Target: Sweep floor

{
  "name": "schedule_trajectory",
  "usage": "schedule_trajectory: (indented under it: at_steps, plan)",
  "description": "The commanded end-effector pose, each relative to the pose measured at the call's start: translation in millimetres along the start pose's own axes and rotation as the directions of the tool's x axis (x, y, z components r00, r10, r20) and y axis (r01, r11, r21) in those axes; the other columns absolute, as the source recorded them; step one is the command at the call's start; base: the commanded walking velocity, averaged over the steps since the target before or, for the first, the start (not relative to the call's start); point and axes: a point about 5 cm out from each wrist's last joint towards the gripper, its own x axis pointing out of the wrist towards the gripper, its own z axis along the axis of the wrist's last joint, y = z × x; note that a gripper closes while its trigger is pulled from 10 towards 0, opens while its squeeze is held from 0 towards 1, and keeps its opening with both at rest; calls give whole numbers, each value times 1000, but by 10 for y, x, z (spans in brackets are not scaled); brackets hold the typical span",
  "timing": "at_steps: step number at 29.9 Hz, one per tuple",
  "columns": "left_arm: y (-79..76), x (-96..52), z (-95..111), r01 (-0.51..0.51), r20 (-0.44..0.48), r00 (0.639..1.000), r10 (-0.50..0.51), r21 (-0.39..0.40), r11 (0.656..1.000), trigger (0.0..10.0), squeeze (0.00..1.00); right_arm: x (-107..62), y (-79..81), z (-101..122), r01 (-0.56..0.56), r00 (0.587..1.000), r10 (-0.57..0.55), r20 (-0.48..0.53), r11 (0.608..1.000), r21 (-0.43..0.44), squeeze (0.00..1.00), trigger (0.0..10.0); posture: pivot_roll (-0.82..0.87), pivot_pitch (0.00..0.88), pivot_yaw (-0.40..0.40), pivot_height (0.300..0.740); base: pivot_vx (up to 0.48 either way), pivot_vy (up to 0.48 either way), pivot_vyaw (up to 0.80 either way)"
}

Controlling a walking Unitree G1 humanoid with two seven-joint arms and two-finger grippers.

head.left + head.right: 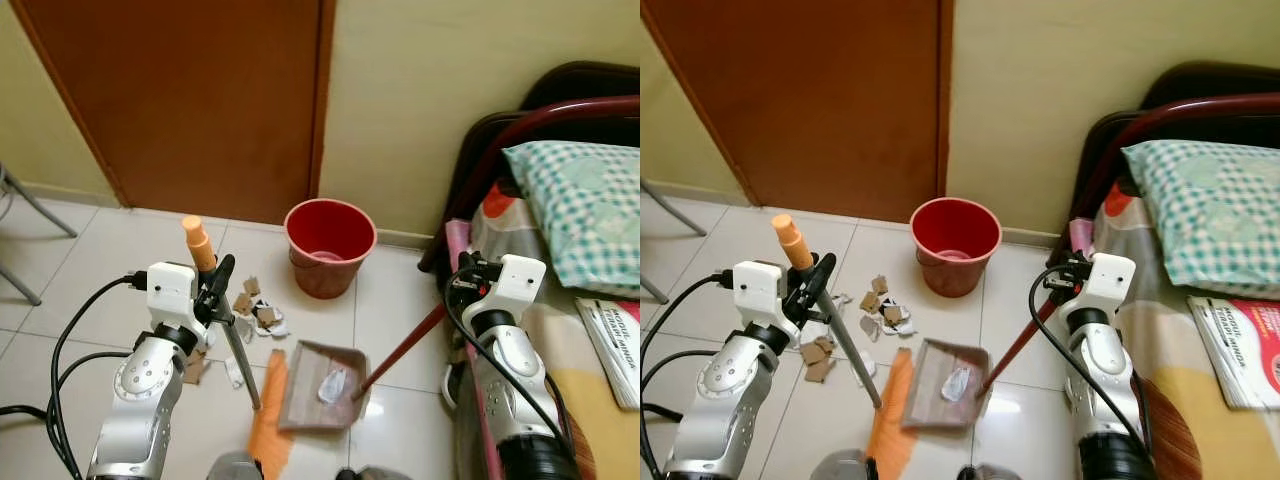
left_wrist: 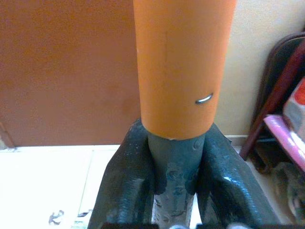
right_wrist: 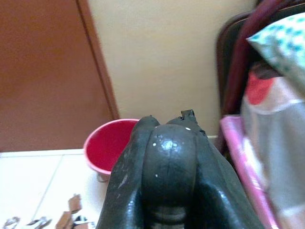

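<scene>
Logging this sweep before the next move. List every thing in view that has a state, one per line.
Left end effector: shut on the broom handle.
Right end effector: shut on the dustpan handle.
Broom: tilted, orange bristles on the floor beside the dustpan.
Dustpan: on the floor, one white scrap inside.
Red bucket: upright, open-topped.
Paper scraps: scattered on the tiles, unswept.
Door: closed.

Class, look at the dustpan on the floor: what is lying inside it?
Inside the dustpan lies one crumpled white scrap of paper. The rest of its tray looks bare. The floor beneath it is covered, so anything under it cannot be seen.
</scene>
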Motion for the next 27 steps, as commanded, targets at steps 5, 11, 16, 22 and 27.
schedule_trajectory:
  at_steps: [5,11,16,22,27]
  plan:
    - [41,24,35,-15,21,1000,14,36,999,10000,0,52,72,82,-17,999,17,30,1000,23,0,10000,17,17,-20,740,354,0,0]
    - [7,34,30,-2,25,1000,1,39,999,10000,0,79,108,108,-33,999,33,35,999,16,0,10000,12,18,-17,740,359,0,0]
    - [12,64,49,-6,35,999,5,44,999,10000,0,98,88,121,-29,999,29,36,1000,11,0,10000,7,23,-20,740,352,0,0]
    - [29,58,46,-25,30,999,23,54,998,10000,0,88,67,107,-24,999,24,29,1000,-1,0,10000,5,33,-21,740,191,0,0]
    - [39,46,50,-34,30,999,31,90,995,10000,0,69,61,90,-23,999,23,22,1000,-6,0,10000,3,44,-24,740,0,0,0]
